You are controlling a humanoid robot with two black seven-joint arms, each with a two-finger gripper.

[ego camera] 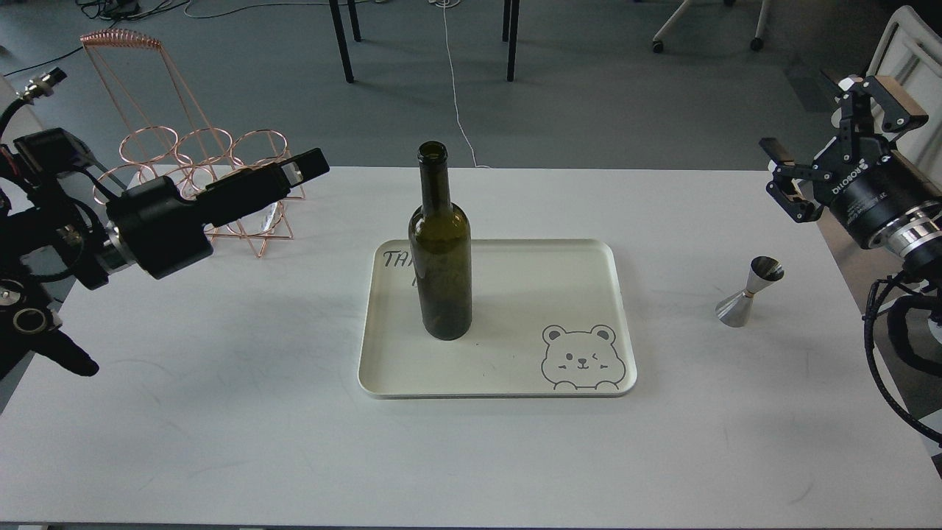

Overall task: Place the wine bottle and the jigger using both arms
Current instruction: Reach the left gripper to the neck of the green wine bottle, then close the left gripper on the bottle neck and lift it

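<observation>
The dark olive-green wine bottle [440, 265] stands upright on the left part of the cream tray [537, 294] in the middle of the white table. The steel jigger [748, 293] stands upright on the table right of the tray, wide cone down. My left gripper [298, 171] is seen side-on, pointing right toward the bottle's neck, well left of it and holding nothing; its fingers overlap. My right gripper [828, 140] is open and empty, raised above and behind the jigger, apart from it.
A copper wire bottle rack [213, 158] stands at the table's back left, right behind my left gripper. The tray has a bear drawing [583, 357] at its front right corner. A white chair [912, 59] stands beyond the table's right edge.
</observation>
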